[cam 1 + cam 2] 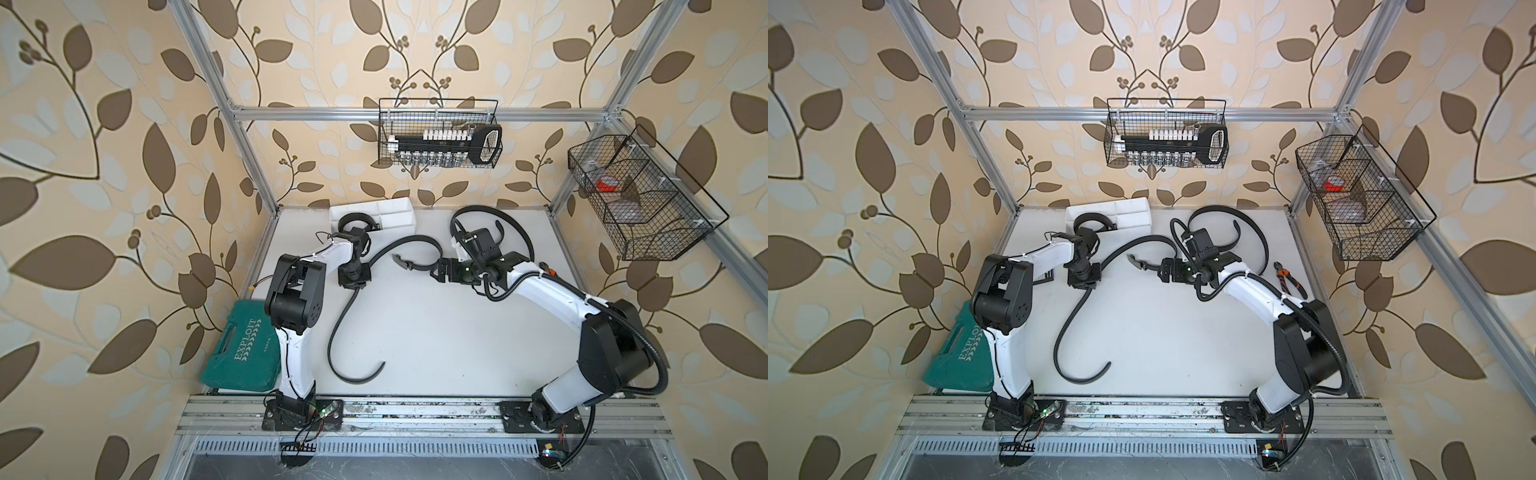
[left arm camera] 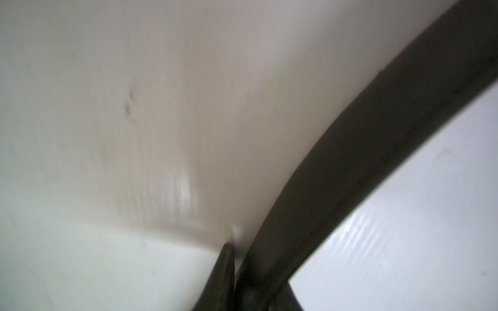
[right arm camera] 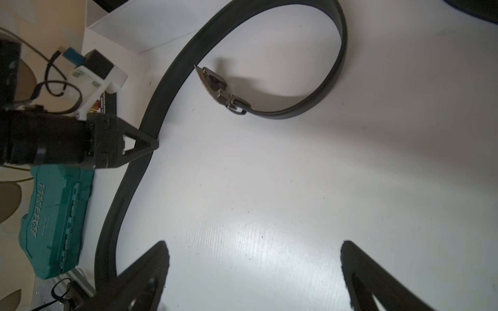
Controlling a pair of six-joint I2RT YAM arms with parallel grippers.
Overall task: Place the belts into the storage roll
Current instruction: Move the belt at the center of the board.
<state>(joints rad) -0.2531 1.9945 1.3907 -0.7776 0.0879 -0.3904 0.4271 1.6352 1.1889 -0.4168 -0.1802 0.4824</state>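
The white storage roll (image 1: 395, 208) (image 1: 1129, 208) sits at the table's back, and one coiled belt (image 1: 365, 216) (image 1: 1096, 215) lies in it. A long black belt (image 1: 338, 328) (image 1: 1065, 324) (image 3: 161, 88) snakes across the table, its buckle (image 3: 215, 83) towards the middle. My left gripper (image 1: 354, 284) (image 1: 1084, 284) (image 2: 256, 274) points down and is shut on this strap (image 2: 377, 107). My right gripper (image 1: 435, 269) (image 1: 1163, 270) (image 3: 254, 253) stands open over bare table near the buckle end. A third belt (image 1: 511, 220) (image 1: 1246, 216) curls at the back right.
A green tool case (image 1: 241, 349) lies at the front left, beside the left arm. Two black wire baskets (image 1: 440, 137) (image 1: 640, 199) hang on the back and right frame. Pliers (image 1: 1287, 278) lie by the right arm.
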